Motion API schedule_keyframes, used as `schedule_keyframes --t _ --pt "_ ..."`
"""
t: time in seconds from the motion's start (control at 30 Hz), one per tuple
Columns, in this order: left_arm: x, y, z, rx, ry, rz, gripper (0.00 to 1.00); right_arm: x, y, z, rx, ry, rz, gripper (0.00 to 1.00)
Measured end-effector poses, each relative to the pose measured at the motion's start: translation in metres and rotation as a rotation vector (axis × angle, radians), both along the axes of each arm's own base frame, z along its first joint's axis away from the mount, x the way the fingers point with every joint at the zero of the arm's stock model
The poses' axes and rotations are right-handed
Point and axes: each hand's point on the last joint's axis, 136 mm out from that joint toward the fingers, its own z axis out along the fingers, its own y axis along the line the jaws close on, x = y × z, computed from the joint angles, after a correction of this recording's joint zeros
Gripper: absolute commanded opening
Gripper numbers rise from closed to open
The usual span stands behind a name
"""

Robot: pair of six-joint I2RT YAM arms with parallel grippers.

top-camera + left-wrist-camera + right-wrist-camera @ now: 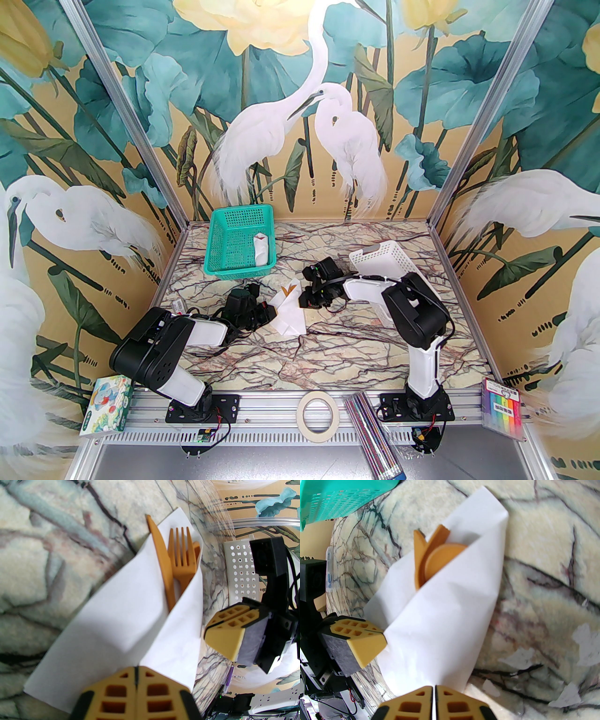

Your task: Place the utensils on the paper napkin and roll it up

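The paper napkin (291,319) lies mid-table, folded into a cone around the utensils, whose orange tips (292,287) stick out at its far end. In the left wrist view the knife (161,557) and fork (182,557) lie inside the white fold (117,625). The spoon bowl (443,557) shows in the right wrist view, tucked in the napkin (445,625). My left gripper (271,311) is shut on the napkin's left edge, the fold running into its tips (137,669). My right gripper (305,300) is shut on the opposite edge (434,687).
A green basket (220,234) at the back left holds another white rolled bundle (261,248). A white perforated basket (379,255) stands behind the right arm. A tape ring (318,412), a striped bundle (372,431) and two boxes (105,405) (501,405) sit on the front rail.
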Motion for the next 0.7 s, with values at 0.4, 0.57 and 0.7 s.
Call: schedule_keyframes --t 0.4,0.57,0.7 --pt "0.0 0.0 0.0 0.001 0.0 -0.001 0.0 -0.004 -0.006 -0.008 -0.026 0.013 -0.008 0.12" --pt "0.0 0.0 0.0 0.003 -0.001 -0.003 0.0 -0.004 -0.007 -0.01 -0.036 0.012 -0.012 0.12" --pt "-0.001 0.001 0.0 0.007 0.002 0.001 0.0 -0.006 -0.011 -0.013 -0.055 0.021 -0.016 0.13"
